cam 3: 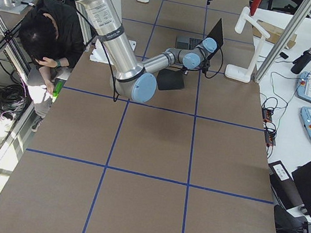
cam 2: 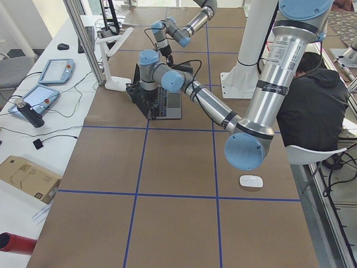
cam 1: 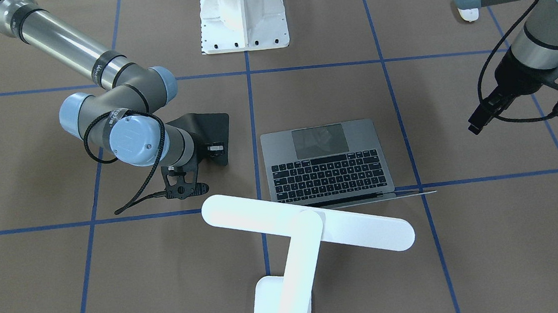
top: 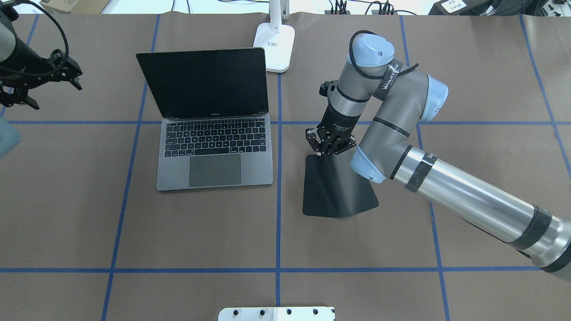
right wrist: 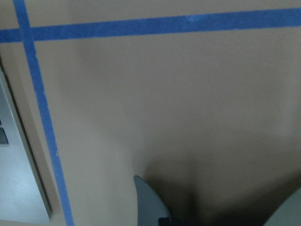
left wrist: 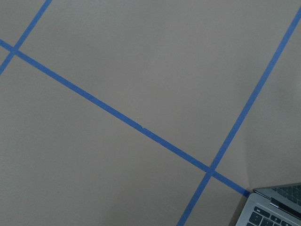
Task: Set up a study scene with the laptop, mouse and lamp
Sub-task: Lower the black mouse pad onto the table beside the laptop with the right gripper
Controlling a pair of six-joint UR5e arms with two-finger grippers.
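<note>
The left jaws hang wide open, empty. The laptop (top: 214, 151) sits open on the tabletop (top: 178, 232), lamp (top: 274, 44) behind it. The right jaws pinch the corner of a black pad (top: 334, 191), likely placing it for the mouse (cam 2: 251, 181), lying far left.

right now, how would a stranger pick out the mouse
From the open laptop, look toward the robot's left end of the table. The mouse lies there alone: small, glossy white and oval, unlike the black pad beside the laptop.

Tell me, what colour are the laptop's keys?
Black keys on the grey laptop; clearest in the overhead view.
</note>
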